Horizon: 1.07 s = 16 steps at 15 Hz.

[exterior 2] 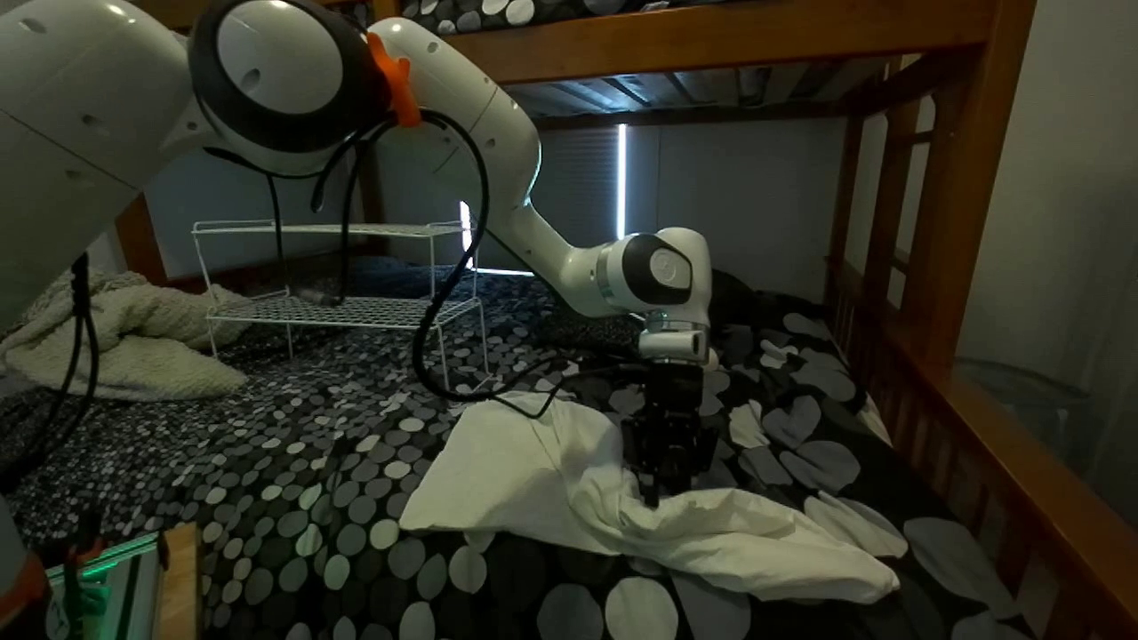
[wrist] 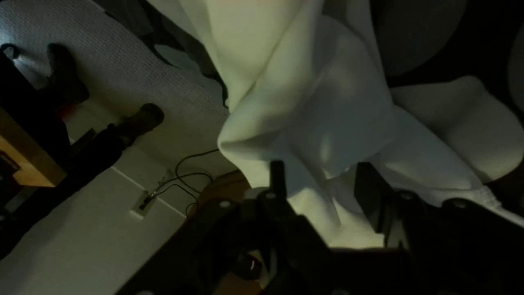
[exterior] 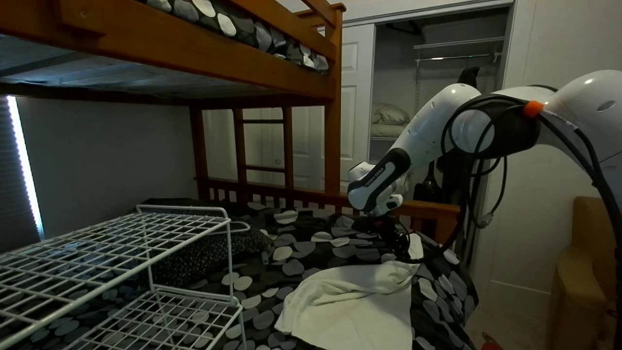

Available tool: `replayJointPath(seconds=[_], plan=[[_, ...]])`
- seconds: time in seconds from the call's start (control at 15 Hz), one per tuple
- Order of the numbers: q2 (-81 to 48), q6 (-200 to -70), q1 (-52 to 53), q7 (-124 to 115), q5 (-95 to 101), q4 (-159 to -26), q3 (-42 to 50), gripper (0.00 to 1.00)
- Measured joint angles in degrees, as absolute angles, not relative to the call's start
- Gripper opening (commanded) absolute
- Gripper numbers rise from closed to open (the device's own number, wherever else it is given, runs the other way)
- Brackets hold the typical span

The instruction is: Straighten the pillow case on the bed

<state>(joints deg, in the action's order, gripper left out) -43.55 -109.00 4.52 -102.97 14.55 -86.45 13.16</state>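
Observation:
The pillow case point(exterior: 359, 306) is a cream-white wrinkled cloth lying on the pebble-patterned bedding of the lower bunk. In an exterior view, the pillow case point(exterior 2: 524, 471) spreads flat at one end, with a raised fold in the middle and a bunched strip towards the rail. The wooden bed point(exterior: 209, 53) also shows in an exterior view point(exterior 2: 729, 44). My gripper point(exterior 2: 662, 489) points down at the fold, at or just above the cloth. In the wrist view, my gripper's fingers point(wrist: 321, 170) are apart, with folds of pillow case point(wrist: 286, 102) beyond and between them. Whether they touch cloth is unclear.
A white wire rack point(exterior: 146, 238) stands on the bed, also seen in an exterior view point(exterior 2: 347, 311). A dark speckled cushion point(exterior: 218, 253) lies beside it. A fleecy blanket point(exterior 2: 133, 347) is at the far side. A slatted wooden rail point(exterior 2: 1049, 471) borders the bed. The upper bunk hangs overhead.

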Motion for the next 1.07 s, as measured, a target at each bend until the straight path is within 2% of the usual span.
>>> replayJointPath(seconds=[0.07, 0.13, 0.27, 0.4, 0.73, 0.8, 0.87, 1.07], plan=[[-44.1, -109.0, 4.5, -104.2, 14.4, -85.6, 13.2, 0.77], [-44.7, -109.0, 4.4, -105.4, 14.1, -84.9, 13.2, 0.75], [-45.6, -109.0, 4.4, -107.4, 13.7, -83.5, 13.2, 0.56], [-46.4, -109.0, 4.2, -108.7, 13.2, -82.4, 13.2, 0.49], [-47.8, -108.7, 3.6, -110.5, 10.7, -80.4, 13.1, 0.57], [-48.0, -108.3, 3.3, -110.6, 9.9, -79.9, 13.1, 0.64], [-48.2, -107.8, 3.0, -110.6, 9.2, -79.3, 13.1, 0.60], [-48.7, -106.3, 2.2, -110.7, 7.5, -77.5, 13.0, 0.60]])
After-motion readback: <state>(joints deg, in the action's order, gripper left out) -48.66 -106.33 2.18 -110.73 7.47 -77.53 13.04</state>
